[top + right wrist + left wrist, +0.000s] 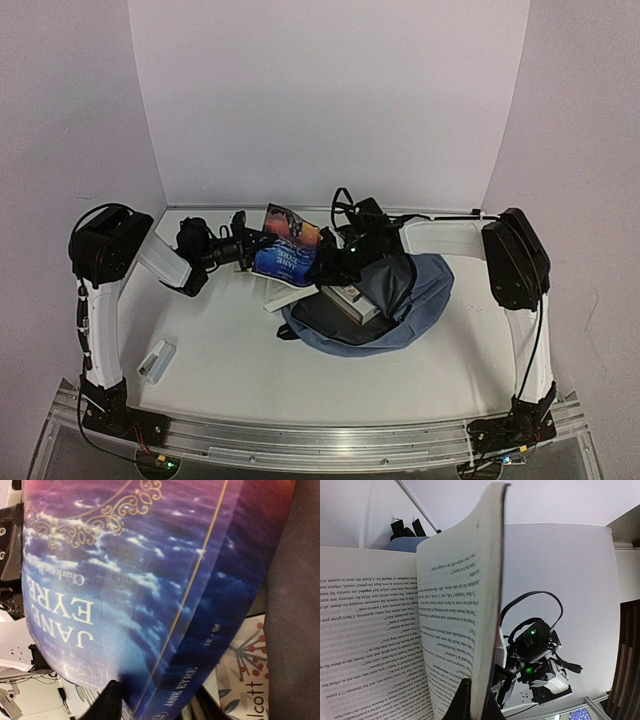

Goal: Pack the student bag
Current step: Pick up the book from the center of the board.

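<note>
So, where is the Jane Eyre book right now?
The Jane Eyre book hangs above the table centre in the top view, just left of the student bag.

The Jane Eyre paperback point(150, 605) overran the right wrist view's edges, lower cover blurred; a white object point(156, 360) was too small to identify.

You have a white table point(250, 370) carrying the slate-blue student bag point(430, 295) slumped right of centre, a flat white item point(283, 297) touching the bag's left edge, and a small white object point(155, 361) lying well apart toward the near left corner.
</note>
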### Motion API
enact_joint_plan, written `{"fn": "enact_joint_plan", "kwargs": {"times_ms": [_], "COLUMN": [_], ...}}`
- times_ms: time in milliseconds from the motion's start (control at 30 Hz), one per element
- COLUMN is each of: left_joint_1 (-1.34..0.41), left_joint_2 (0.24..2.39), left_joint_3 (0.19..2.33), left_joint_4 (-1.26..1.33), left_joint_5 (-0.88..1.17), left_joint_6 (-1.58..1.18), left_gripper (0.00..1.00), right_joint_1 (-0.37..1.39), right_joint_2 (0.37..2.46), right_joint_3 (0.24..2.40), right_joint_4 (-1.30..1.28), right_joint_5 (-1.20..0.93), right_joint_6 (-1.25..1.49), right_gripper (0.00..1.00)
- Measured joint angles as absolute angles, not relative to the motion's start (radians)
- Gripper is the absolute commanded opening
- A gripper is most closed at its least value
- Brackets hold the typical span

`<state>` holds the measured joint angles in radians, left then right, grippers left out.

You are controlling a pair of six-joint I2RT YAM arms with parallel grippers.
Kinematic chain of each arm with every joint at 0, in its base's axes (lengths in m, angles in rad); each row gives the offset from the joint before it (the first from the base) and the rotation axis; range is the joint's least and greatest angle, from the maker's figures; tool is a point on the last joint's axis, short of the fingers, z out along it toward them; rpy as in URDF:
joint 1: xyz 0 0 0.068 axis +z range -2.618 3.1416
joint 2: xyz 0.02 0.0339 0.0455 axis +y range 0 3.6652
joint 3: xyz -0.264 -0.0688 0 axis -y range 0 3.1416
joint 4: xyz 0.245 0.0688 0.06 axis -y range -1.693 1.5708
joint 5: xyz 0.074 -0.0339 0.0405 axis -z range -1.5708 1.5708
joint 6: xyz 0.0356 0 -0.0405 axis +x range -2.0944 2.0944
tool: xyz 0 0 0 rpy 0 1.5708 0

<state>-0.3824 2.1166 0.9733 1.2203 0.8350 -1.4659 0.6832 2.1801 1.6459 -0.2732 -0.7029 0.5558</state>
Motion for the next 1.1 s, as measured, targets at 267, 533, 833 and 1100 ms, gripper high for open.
{"fn": "enact_joint_plan", "kwargs": {"times_ms": [267, 533, 833, 1100], "left_joint_1": [-0.382, -0.391, -0.440, -0.603], "left_joint_2": [2.079, 1.744, 1.502, 1.552], "left_joint_3": [0.967, 0.934, 0.856, 0.799], "left_joint_4": [1.096, 0.666, 0.554, 0.629], "left_joint_5": [0.831, 0.694, 0.552, 0.459], "left_joint_6": [-1.395, -1.170, -1.073, -1.126], "left_gripper": [0.57, 1.00, 1.00, 1.00], "right_joint_1": [0.666, 0.666, 0.583, 0.536], "right_joint_2": [2.180, 2.133, 2.015, 1.999], "right_joint_3": [1.649, 1.656, 1.696, 1.701], "right_joint_4": [-0.286, -0.301, -0.305, -0.247], "right_joint_5": [-0.693, -0.697, -0.696, -0.668], "right_joint_6": [0.628, 0.638, 0.707, 0.816], "right_gripper": [0.00, 0.00, 0.00, 0.00]}}
